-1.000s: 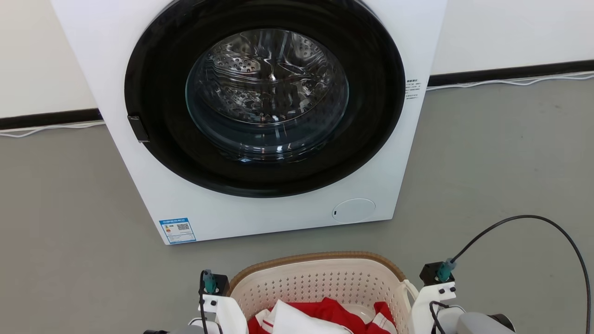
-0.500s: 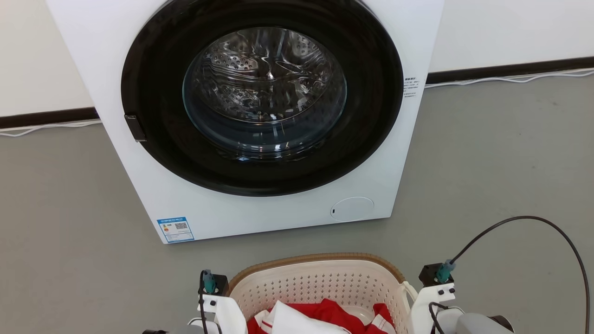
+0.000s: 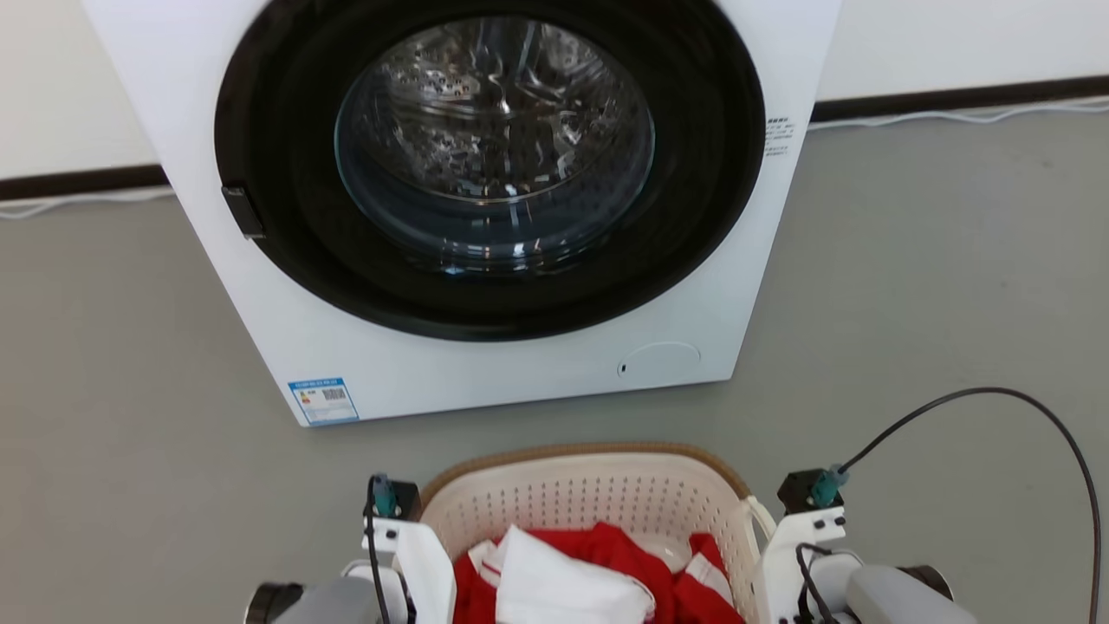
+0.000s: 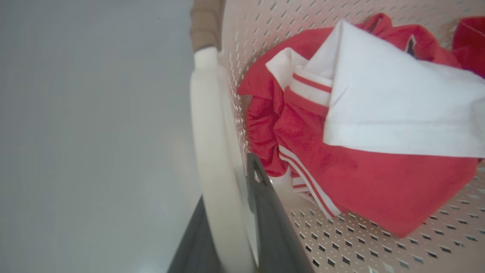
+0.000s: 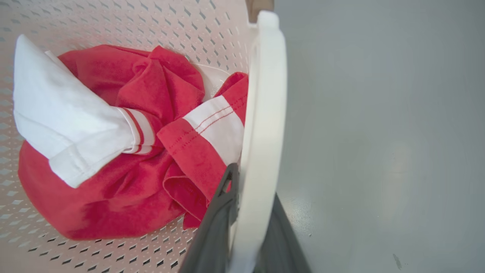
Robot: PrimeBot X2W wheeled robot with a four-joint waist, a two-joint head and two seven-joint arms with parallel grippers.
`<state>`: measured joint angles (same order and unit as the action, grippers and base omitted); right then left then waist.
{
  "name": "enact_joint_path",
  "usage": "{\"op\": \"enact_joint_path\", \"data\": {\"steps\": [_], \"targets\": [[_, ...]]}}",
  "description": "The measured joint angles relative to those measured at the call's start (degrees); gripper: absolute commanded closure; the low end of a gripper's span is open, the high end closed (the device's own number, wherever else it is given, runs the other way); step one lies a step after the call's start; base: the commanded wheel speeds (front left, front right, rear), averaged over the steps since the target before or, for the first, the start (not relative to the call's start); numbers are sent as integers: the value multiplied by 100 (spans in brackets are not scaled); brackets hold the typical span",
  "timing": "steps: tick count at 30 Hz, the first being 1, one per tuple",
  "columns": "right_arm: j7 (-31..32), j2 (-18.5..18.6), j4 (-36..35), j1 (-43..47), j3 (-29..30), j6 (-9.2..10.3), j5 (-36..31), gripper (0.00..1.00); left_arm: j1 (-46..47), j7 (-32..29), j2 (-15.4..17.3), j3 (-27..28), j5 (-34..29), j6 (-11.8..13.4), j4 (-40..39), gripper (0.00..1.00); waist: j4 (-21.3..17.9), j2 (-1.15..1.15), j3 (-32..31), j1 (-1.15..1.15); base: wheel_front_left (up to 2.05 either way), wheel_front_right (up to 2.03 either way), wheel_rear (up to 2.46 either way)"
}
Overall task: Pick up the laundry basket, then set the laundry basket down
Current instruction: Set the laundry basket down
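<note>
Head camera has dipped; washing machine [image 3: 485, 364] and laundry basket [image 3: 598, 503] slide up its view together. Narrowed, left tool [image 4: 231, 197] pinches left handle [image 4: 206, 125]; right tool [image 5: 255, 189] pinches right handle [image 5: 265, 94]; opposite grips keep the basket level before the machine.

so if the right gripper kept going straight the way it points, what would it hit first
The white handle of the laundry basket: the right gripper is shut on it and the loop runs straight ahead of the fingers. Beyond it probably the brown rim; depth is unclear.
</note>
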<state>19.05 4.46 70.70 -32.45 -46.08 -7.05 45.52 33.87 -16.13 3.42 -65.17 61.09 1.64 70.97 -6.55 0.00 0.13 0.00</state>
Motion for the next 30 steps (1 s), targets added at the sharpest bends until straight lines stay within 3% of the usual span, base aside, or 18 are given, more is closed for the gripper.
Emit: {"op": "enact_joint_path", "data": {"steps": [13,30], "targets": [[-636,30,-199,-586,-68,44,211,100,862,353,64,-4,-66,-8,203,100,95,0,762,0,0,0,0],[-1818,-15,232,-1629,15,42,183,100,1870,1084,57,36,-169,71,258,100,273,0,2289,0,0,0,0]]}}
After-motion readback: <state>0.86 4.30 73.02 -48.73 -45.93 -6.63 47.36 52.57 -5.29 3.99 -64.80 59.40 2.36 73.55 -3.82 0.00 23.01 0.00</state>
